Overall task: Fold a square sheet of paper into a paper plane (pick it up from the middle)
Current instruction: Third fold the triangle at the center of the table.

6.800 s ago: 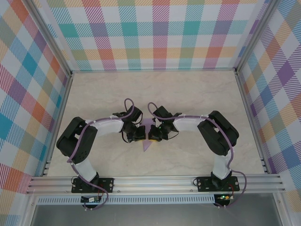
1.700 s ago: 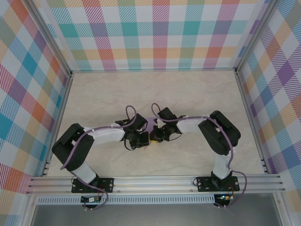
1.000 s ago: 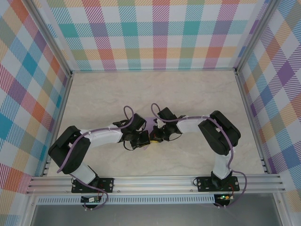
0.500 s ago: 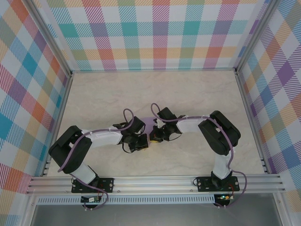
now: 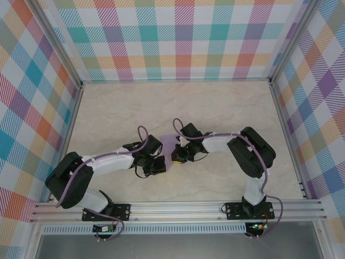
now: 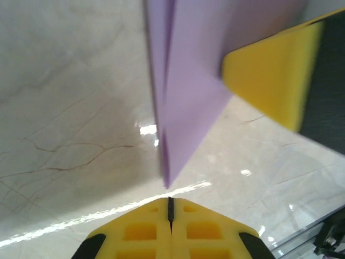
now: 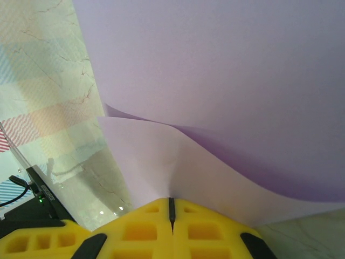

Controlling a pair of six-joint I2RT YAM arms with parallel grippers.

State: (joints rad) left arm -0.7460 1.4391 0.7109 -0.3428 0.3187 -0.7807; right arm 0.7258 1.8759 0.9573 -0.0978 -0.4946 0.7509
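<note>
Pinched in the right tool [image 7: 171,205] over the marble desk [image 6: 64,108], the slim folded lavender paper dart [image 6: 186,81] could slip or spring open, since the left tool [image 6: 170,208], pressed together on nothing, sits just short of its tip.

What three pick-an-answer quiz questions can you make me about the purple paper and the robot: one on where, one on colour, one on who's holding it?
1. Where is the thin folded lavender-purple paper?
A) far left corner
B) middle of the beige marble tabletop
C) on the metal rail

2. What colour are the robot fingers?
A) yellow
B) green
C) red

3. Which jaws pinch the paper?
A) left jaws
B) right jaws
C) both

Answers:
1 B, the top view shows it mid-table.
2 A, both wrist views show yellow fingers.
3 B, the right jaws are shut on the paper, while the left jaws are shut with nothing between them.
</note>
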